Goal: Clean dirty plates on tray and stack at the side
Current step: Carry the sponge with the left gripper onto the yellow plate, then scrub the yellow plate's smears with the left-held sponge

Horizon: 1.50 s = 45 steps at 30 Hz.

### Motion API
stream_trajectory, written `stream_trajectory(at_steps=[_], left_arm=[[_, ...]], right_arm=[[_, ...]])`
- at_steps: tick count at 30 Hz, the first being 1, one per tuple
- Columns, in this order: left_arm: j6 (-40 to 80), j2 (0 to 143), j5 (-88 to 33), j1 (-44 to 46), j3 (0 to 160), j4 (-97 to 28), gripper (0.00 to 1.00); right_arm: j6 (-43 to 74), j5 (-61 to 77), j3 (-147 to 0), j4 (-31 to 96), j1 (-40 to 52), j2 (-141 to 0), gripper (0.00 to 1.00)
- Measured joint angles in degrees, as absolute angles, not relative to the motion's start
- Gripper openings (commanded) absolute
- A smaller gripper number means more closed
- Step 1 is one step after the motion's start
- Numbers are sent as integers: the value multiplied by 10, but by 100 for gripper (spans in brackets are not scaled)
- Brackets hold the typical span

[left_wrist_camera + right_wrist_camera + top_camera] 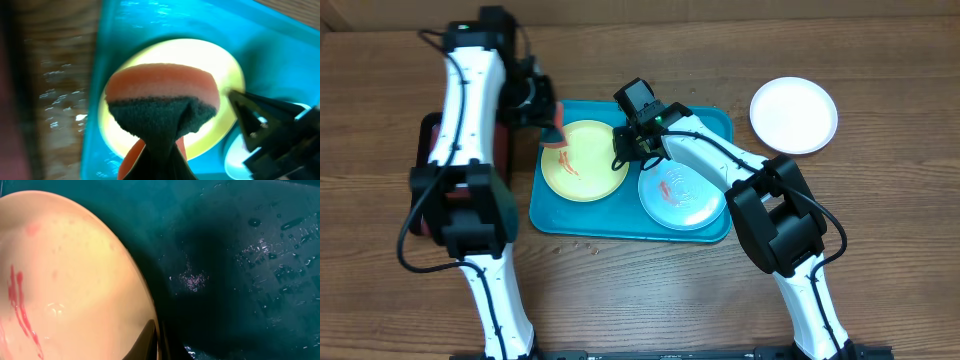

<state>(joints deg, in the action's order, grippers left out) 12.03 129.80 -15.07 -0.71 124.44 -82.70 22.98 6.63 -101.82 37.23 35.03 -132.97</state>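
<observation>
**A:** The sponge, how was it held?

**B:** The sponge (162,95) was orange with a dark scouring face, and the left gripper (159,150) had it clenched so hard the scouring side pinched into a waist. It hung over the yellow-green plate (585,160), toward that plate's left rim. I could not tell whether it touched the plate.

**A:** And the other arm?

**B:** The right gripper (623,152) was clamped on the same plate's right rim. In the wrist view the rim ran straight into a fingertip (150,340). My read was that it served as a brace, so the plate would not skate once the scrubbing pressed on it.

**A:** Was that plate dirty?

**B:** Yes. Red streaks (20,305) ran across its face, unwiped.

**A:** Where were the rest?

**B:** The mint plate (682,195) lay just right of it under the right arm, smeared red too. Both sat in the turquoise tray (620,225), whose floor was beaded with drops (255,222). The white plate (794,114) lay well apart on the table (880,250) at the far right and looked clean. I judged it the start of the stack. A dark red tray (423,150) sat under the left arm, unused.
</observation>
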Motion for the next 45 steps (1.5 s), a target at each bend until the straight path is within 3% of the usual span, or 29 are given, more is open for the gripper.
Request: stream_trajectory(at_steps=[11, 20, 36, 45], left_arm=[[179, 1298, -121, 74, 1118, -711, 4], [209, 1295, -93, 83, 1013, -634, 4], [211, 1286, 158, 86, 1004, -660, 4], [211, 1286, 51, 80, 1010, -575, 4]], right_arm=[[244, 66, -1018, 371, 350, -1330, 4], [248, 63, -1017, 371, 350, -1330, 4], [248, 62, -1017, 375, 350, -1329, 4], [254, 53, -1017, 377, 350, -1328, 4]])
